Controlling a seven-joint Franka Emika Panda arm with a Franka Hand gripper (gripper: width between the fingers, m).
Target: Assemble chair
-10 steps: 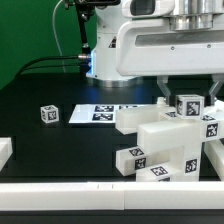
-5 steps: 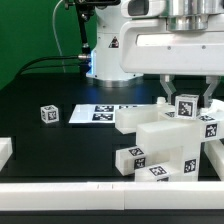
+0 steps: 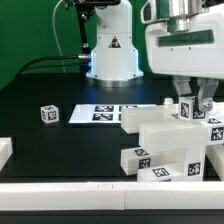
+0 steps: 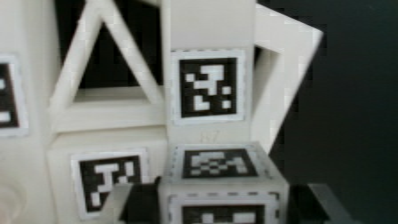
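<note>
the gripper point(image 3: 188, 105) looks pinched onto a small tagged block point(image 4: 217, 165) on top of the heap of chair parts point(image 3: 160, 140) at the exterior view's right, near the table's point(image 3: 60, 150) front edge, with the jaws partway in and snug on the block's sides. my worry is that the grip looks shallow, so a lift could twist the block or snag the x-braced panel point(image 4: 210, 85) just behind it. no bins or trays in sight.

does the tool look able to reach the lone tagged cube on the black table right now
Probably yes: the cube stands alone on the black table, apart from the marker board, with nothing over it. The tool straddles a tagged block far off, so it must leave that first.
</note>
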